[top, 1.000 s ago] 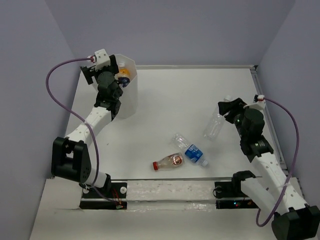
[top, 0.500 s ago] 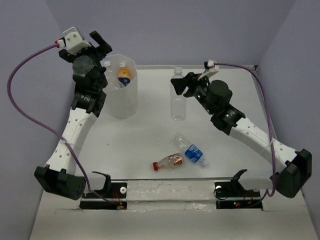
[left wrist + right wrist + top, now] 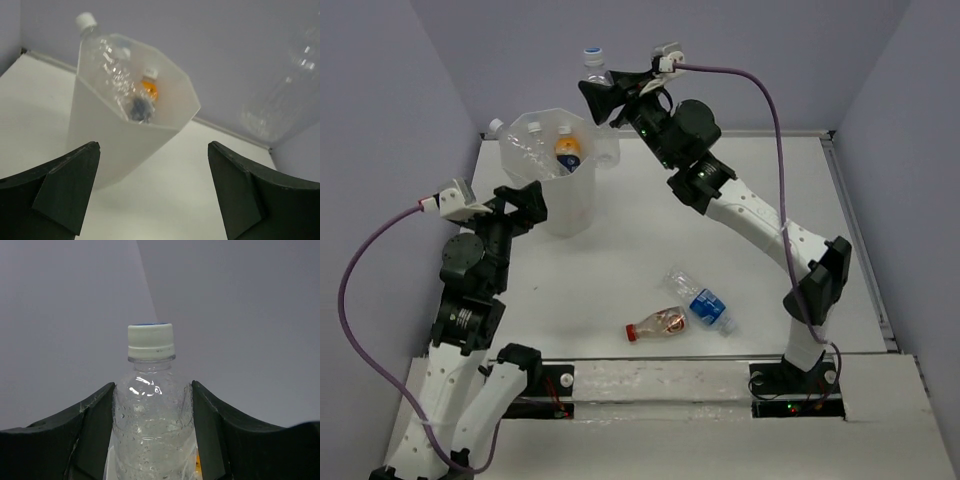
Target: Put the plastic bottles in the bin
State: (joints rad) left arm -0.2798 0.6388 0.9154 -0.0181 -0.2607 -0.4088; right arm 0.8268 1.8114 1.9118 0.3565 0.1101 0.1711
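Top external view, from the left: the left gripper (image 3: 525, 205) has drawn back from over the bin (image 3: 565, 215) and now is raised beside its near-left wall, fingers spread wide and holding nothing. The bin stands at the table's far-left corner. Inside it an orange bottle (image 3: 567, 150) stands among crinkled clear ones, and a white-capped bottle (image 3: 505, 135) leans out over the left rim.

Further right, the right gripper (image 3: 605, 95) has swung across from the right side of the table and is raised at the bin's far-right rim. Its fingers are clenched around the shoulder of a clear bottle (image 3: 592, 60), cap up, body hanging down beside the rim. By my reading that bottle is about to be dropped in, though I cannot tell whether it hangs fully over the opening.

Two bottles remain: a red-capped bottle (image 3: 658, 323) and a blue-labelled bottle (image 3: 703, 302) lie on their sides close together near the front middle.

The table (image 3: 750, 200) is plain matte white, closed in by pale purple-grey walls (image 3: 790, 60).
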